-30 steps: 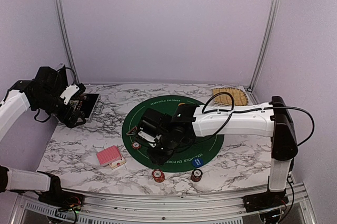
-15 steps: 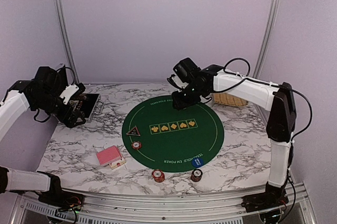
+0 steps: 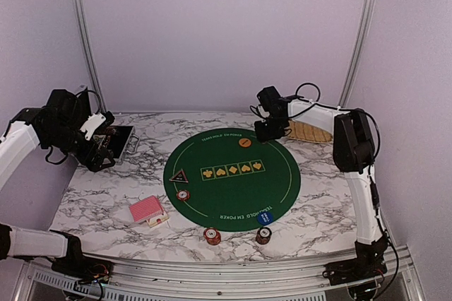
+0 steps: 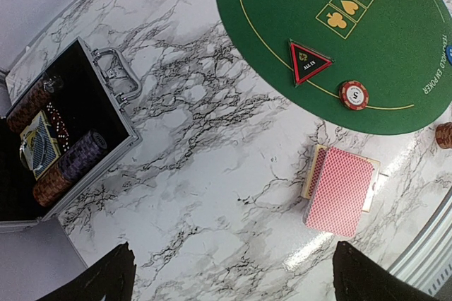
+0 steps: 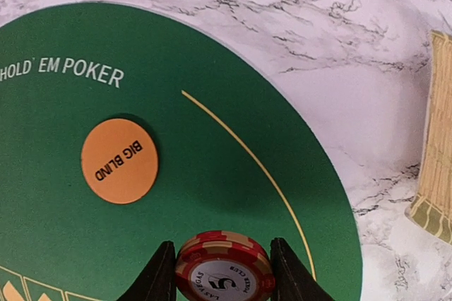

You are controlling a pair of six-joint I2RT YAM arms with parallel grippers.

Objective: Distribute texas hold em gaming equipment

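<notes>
Right gripper clamps one round red-and-white chip over green mat, near one flat orange disc. Left gripper spread wide, empty. One black triangular marker on mat; one card deck on marble table.

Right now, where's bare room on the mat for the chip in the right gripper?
Bare felt runs from the orange button to the right edge of the mat. Crowded: its near-left rim, by the triangular marker and a chip.
</notes>
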